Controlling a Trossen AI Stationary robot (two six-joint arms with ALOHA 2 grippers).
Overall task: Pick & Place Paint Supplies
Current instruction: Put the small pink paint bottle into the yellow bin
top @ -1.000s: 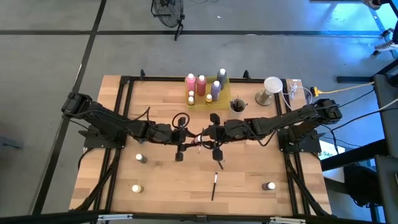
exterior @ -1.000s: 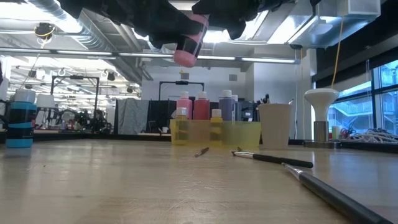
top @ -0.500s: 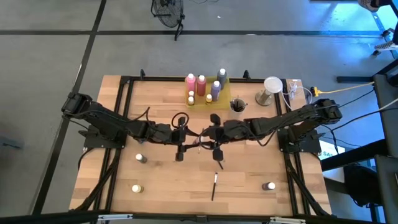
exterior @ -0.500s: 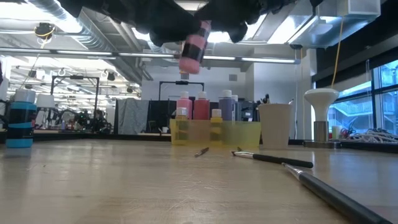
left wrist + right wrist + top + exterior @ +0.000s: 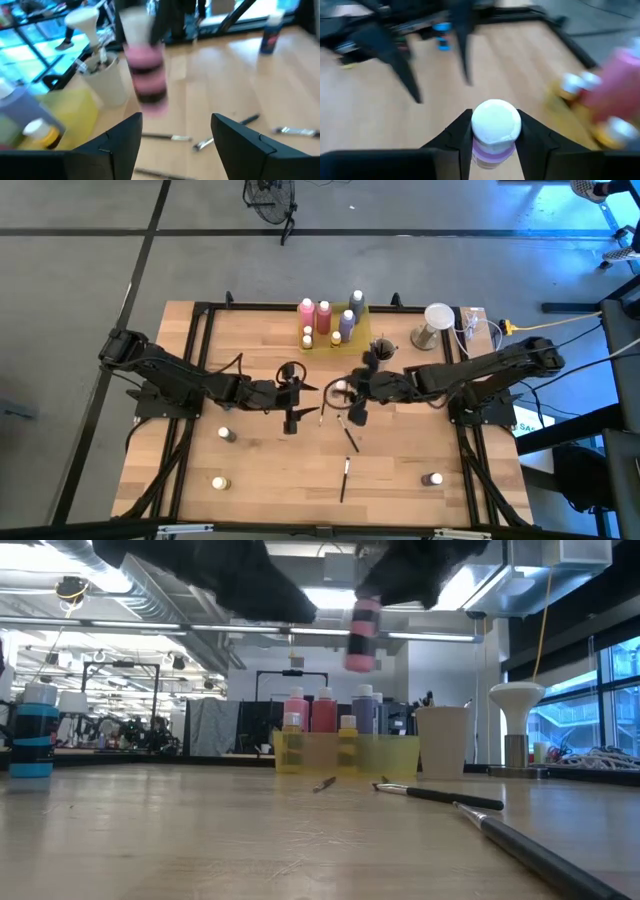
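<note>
A pink paint bottle (image 5: 363, 635) with a white cap (image 5: 496, 120) hangs high over the middle of the table, with my right gripper (image 5: 346, 392) shut on it. My left gripper (image 5: 177, 142) stands open just to the table's left of the bottle (image 5: 146, 75), its fingers spread and touching nothing. Other paint bottles stand in the yellow tray (image 5: 357, 330) at the far middle. Two thin brushes (image 5: 345, 476) lie on the table on the near side. My right gripper pinches the bottle's top end between its two fingers (image 5: 464, 134), one on each side of the white cap (image 5: 496, 131). The fingers slant down from the table's right side. The bottle hangs nearly upright below them, lifted clear of the table.
A cup (image 5: 381, 348) with brushes stands beside the tray, a white funnel-shaped stand (image 5: 435, 320) farther right. Small bottles stand at the near left (image 5: 227, 434), (image 5: 218, 482) and near right (image 5: 432, 479). A blue-banded bottle (image 5: 32, 730) shows at the low view's edge.
My left gripper has opened and let go of the pink bottle, staying where it was. My right gripper has drawn the bottle toward the table's right edge and turned; the bottle, tilted before, now hangs nearly upright.
</note>
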